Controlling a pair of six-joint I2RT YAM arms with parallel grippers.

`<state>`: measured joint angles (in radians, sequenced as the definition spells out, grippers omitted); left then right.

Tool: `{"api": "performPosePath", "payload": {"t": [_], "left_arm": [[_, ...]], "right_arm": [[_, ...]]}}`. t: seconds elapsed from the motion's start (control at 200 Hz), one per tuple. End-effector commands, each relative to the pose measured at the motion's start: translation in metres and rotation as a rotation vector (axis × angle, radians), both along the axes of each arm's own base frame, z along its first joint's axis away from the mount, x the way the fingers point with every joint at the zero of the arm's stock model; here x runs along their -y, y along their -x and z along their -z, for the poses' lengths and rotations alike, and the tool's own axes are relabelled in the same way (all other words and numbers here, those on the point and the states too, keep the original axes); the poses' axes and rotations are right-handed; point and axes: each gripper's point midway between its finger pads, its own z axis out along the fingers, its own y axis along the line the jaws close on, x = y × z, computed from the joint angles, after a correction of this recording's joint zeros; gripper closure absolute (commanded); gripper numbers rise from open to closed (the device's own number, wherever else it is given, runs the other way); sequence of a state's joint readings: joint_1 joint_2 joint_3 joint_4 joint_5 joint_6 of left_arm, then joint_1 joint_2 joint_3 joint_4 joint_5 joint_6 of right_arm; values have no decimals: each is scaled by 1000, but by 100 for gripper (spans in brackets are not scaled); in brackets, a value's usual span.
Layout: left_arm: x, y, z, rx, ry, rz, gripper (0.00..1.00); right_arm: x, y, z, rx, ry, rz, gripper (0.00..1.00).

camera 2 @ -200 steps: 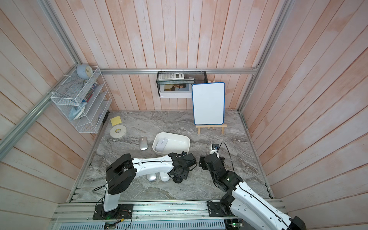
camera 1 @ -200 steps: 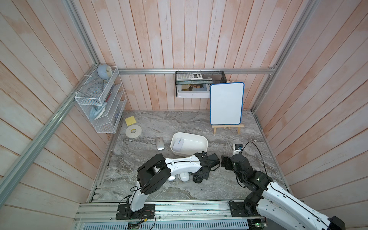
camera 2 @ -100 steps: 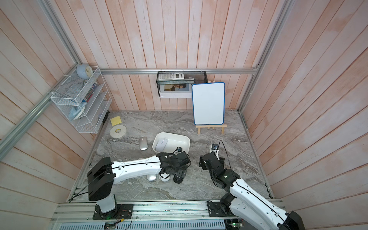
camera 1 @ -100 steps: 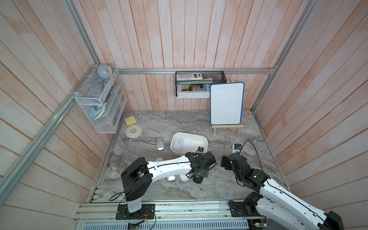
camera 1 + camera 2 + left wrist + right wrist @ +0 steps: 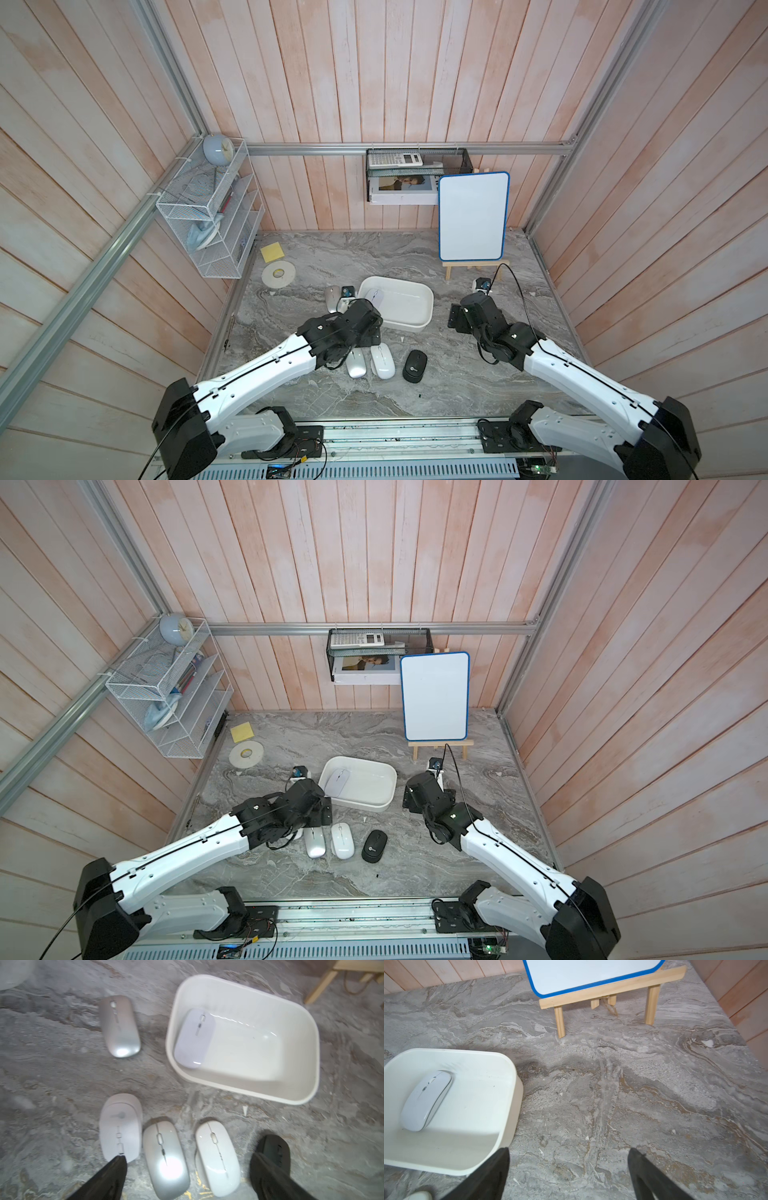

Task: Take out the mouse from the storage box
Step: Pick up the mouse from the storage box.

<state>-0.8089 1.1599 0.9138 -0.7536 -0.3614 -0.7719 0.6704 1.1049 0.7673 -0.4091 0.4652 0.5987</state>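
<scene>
My left hand point(image 5: 193, 1157) hung wide and empty over the mice point(image 5: 120, 1130) rowed on the table point(image 5: 62, 1064). One mouse point(image 5: 193, 1039) lay in the storage box point(image 5: 249, 1091) against its wall. My right hand point(image 5: 569, 1153) was wide just beside it, probably to steady it.

**Storage box point(image 5: 405, 325) upright on the grey marbled surface point(image 5: 374, 249), one mouse point(image 5: 376, 297) inside.**

Storage box point(image 5: 361, 805): white, shallow plastic tub with rounded corners and plain walls, open top up, sitting flat near the middle of the surface, slightly skewed. Mouse point(image 5: 337, 781): slim and white, with a pale lilac tint in the left wrist view point(image 5: 194, 1039). It lies flat on the box floor, buttons up, close along the end wall on the left arm's side, wheel end toward the rear wall. Both show in the right wrist view: box point(image 5: 512, 1105), mouse point(image 5: 425, 1101).
</scene>
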Motion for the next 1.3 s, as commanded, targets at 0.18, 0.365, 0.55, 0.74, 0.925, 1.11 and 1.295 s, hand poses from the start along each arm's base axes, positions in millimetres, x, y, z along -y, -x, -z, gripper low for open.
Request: {"api": "performPosePath", "payload": {"t": [0.18, 0.365, 0.55, 0.74, 0.925, 1.11, 1.295], "left_arm": [[-93, 3, 23, 28, 20, -243, 0], [-129, 4, 38, 63, 41, -371, 0], [-145, 0, 60, 65, 84, -428, 0], [-148, -3, 53, 99, 120, -428, 0], [-150, 2, 46, 148, 139, -431, 0], [-151, 4, 43, 166, 148, -436, 0], [-151, 4, 42, 172, 151, -435, 0]], "right_arm": [[-46, -30, -1, -66, -64, -29, 7], [-96, -49, 13, -150, -12, -75, 7], [-149, -63, 34, -236, 9, -124, 8], [-195, -73, 49, -281, 26, -177, 8], [-223, -81, 67, -327, 17, -195, 8], [-248, -90, 82, -362, 1, -211, 8], [-260, -97, 94, -384, 9, -209, 8]]}}
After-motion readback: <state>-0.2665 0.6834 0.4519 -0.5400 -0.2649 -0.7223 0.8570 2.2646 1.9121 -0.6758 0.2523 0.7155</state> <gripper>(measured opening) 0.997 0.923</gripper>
